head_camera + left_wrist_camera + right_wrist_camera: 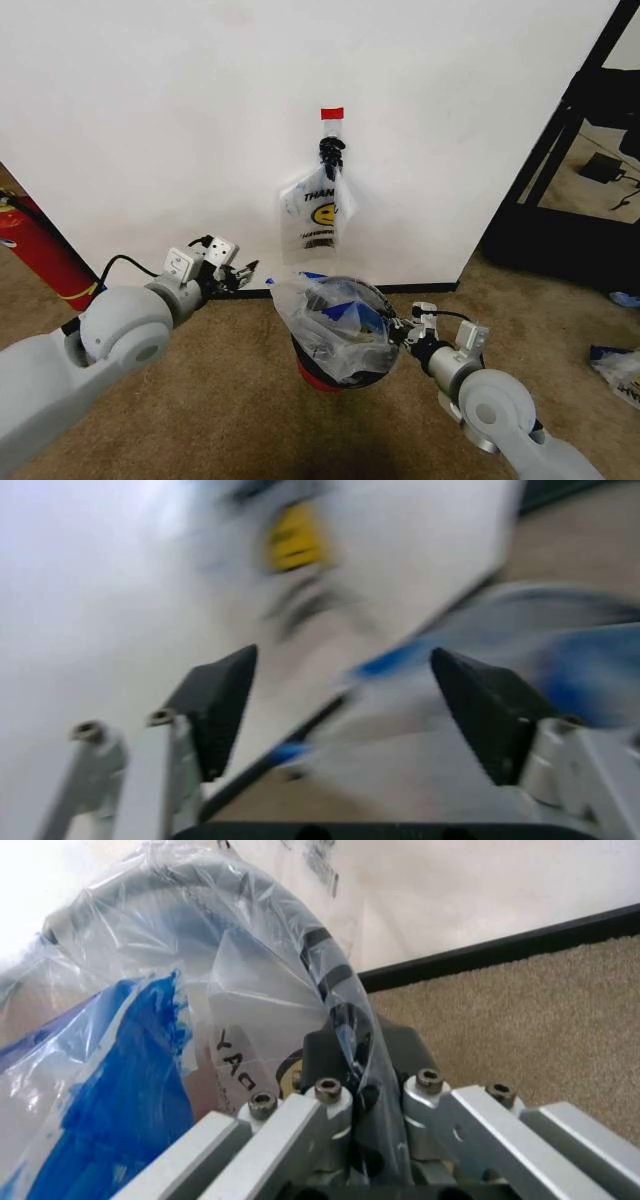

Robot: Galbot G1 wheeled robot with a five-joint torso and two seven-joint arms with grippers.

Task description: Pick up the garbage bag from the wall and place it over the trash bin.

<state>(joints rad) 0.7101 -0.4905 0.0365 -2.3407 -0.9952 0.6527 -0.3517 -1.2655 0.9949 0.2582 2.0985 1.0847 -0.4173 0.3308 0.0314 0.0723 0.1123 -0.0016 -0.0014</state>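
Observation:
The garbage bag [335, 315], crinkly translucent plastic with blue patches, is draped over the top of the trash bin [310, 375], whose red base shows below it. My right gripper [403, 330] is at the bag's right edge, shut on a fold of the plastic [362, 1065]. My left gripper [243, 273] hovers left of the bin near the baseboard, open with nothing between its fingers [342, 656]. The wall [150, 120] behind carries a red tape strip [332, 113] and a black hook [331, 152].
A flat white "THANK YOU" smiley bag [318, 210] hangs from the hook above the bin. A red fire extinguisher [40, 250] leans at the far left. A black frame [560, 150] stands at the right, with plastic scraps [620, 365] on the brown carpet.

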